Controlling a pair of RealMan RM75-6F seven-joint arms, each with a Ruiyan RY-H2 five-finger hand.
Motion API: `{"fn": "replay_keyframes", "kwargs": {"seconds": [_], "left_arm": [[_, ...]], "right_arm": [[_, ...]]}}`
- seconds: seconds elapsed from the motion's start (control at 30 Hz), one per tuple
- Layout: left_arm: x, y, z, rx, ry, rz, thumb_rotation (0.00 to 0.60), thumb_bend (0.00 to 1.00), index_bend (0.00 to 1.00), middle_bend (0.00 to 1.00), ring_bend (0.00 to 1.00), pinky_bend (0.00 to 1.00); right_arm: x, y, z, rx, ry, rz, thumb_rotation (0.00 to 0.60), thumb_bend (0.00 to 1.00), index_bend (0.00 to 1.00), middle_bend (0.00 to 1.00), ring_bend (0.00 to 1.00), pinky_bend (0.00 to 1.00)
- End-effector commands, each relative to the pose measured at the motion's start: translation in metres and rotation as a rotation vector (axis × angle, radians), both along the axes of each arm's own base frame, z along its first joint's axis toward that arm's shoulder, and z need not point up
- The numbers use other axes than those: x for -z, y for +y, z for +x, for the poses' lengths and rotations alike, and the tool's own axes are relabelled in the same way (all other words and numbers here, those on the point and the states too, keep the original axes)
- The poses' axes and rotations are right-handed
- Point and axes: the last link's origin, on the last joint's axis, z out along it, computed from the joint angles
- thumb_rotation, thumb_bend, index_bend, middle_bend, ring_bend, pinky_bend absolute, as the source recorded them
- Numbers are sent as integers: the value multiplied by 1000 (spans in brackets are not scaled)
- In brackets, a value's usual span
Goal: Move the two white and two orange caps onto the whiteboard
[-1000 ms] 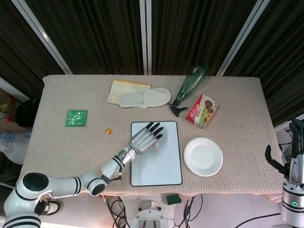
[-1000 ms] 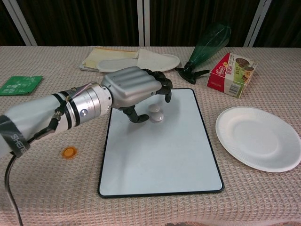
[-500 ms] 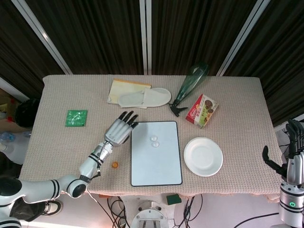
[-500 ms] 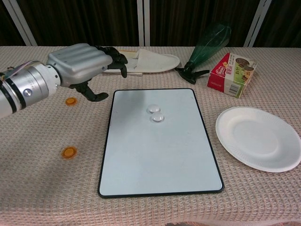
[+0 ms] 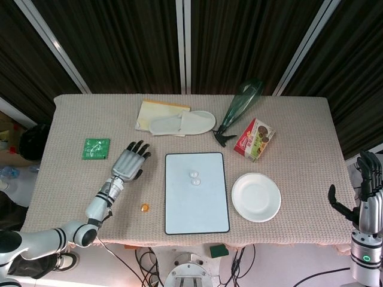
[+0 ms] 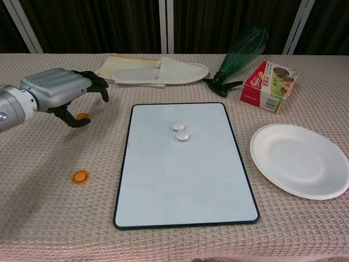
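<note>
Logged two white caps [image 6: 179, 131] touching on whiteboard [image 6: 185, 180]. One orange cap [image 6: 80, 176] lay left of board; another [image 6: 83, 116] under my left hand [image 6: 57, 94], fingers spread, empty. Right hand [image 5: 364, 194] off-table, fingers open.

Lab, cloth-covered table [image 5: 299, 119], dark slatted backdrop [image 5: 119, 42]

Table [image 5: 72, 179] draped in beige woven cloth. Lying on it: whiteboard [image 5: 197, 203], paper plate [image 5: 256, 197], snack box [image 5: 254, 139], green bottle [image 5: 239, 106], white slipper [image 5: 182, 124] on yellow pad [image 5: 157, 109], green packet [image 5: 96, 148], orange caps [image 6: 80, 176] [image 6: 83, 116].
</note>
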Motion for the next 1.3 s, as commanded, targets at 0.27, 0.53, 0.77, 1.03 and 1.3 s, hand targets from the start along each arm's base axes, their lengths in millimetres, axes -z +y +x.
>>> {"fn": "replay_keyframes", "kwargs": {"seconds": [0.27, 0.53, 0.77, 1.03, 1.3], "left_arm": [[-1, 3, -13, -34, 11, 12, 600, 306, 296, 109, 38, 138], [-2, 3, -22, -64, 21, 9, 600, 306, 332, 111, 38, 138], [-3, 4, -23, -63, 23, 20, 600, 306, 363, 118, 38, 138], [-2, 4, -22, -56, 12, 18, 600, 305, 423, 126, 38, 138], [-1, 6, -19, -49, 9, 30, 600, 299, 472, 146, 40, 139]], "right_arm": [[1, 0, 0, 4, 0, 5, 600, 477, 45, 16, 0, 0], [2, -1, -1, 9, 1, 7, 600, 477, 45, 16, 0, 0], [4, -1, 0, 6, 2, 10, 600, 477, 45, 16, 0, 0], [3, 0, -1, 9, 3, 7, 600, 477, 45, 16, 0, 0], [4, 0, -2, 11, 3, 11, 600, 477, 45, 16, 0, 0]]}}
